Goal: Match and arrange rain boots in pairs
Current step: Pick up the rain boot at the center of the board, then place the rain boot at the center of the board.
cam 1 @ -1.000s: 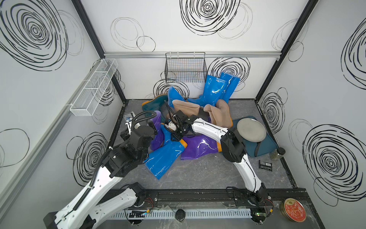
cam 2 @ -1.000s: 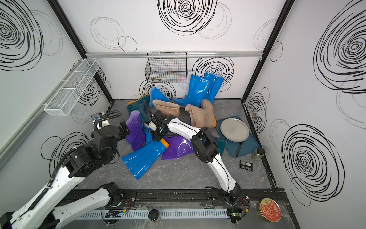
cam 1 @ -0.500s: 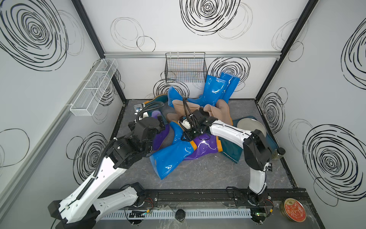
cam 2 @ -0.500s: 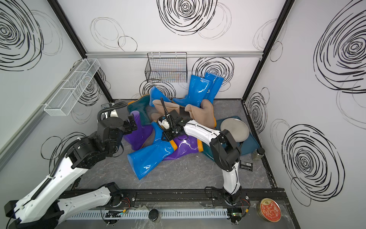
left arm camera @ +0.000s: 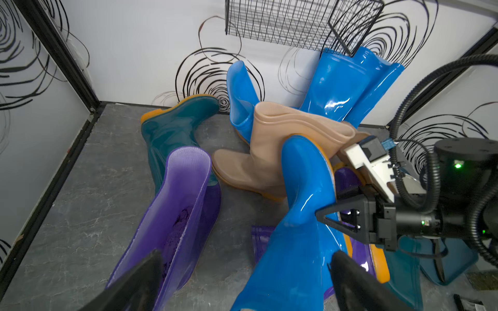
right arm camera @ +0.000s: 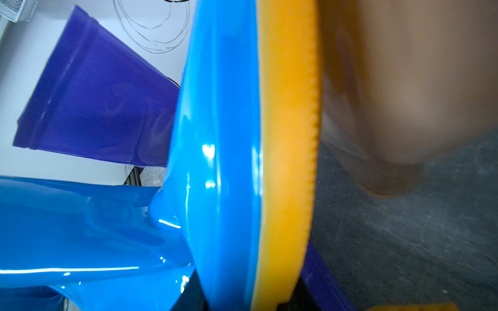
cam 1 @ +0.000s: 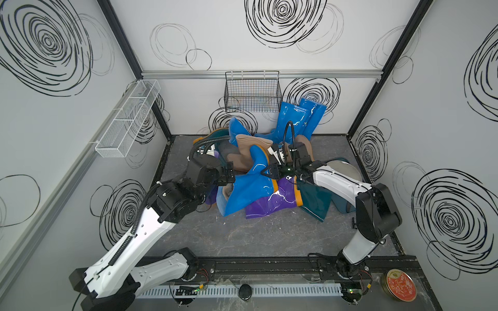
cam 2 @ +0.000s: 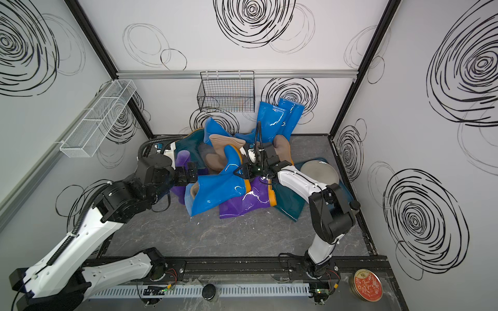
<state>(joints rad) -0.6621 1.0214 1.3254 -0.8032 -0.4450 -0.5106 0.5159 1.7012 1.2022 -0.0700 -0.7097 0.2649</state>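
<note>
Blue boot [cam 1: 249, 188] sits mid-floor, on top of the pile. My right gripper [cam 1: 270, 172] is clamped on it at the heel, narrow gap, with one finger on the blue side and the other behind the orange sole [right arm camera: 285, 161]. The toe sticks up. The shaft slopes down toward the front and lies across a purple boot [cam 1: 269, 206] that is flat on the floor. The right wrist view is filled by the blue foot and sole, with just the dark tips of my fingers showing at the bottom edge.

My left gripper [cam 1: 230, 177] is spread wide and holds nothing, just beside the blue shaft. In the left wrist view the shaft runs between the two fingers [left arm camera: 134, 285]; can't tell if they touch it.

Around it:
- Second purple boot [left arm camera: 183, 199] lies open-mouthed next to the left gripper.
- Teal boot [left arm camera: 175, 126] is behind it, near the back-left corner.
- Tan boot [left arm camera: 269, 150] is right behind the blue toe.
- Another teal boot [cam 1: 315, 200] lies flat beside the first purple one, on my right.
- Two blue boots [cam 1: 296, 121] lean on the back wall to the right of the wire basket [cam 1: 252, 91].
- One more blue boot [cam 1: 236, 129] stands near the tan one.
- Grey plate [cam 1: 347, 169] is by the right wall.
</note>
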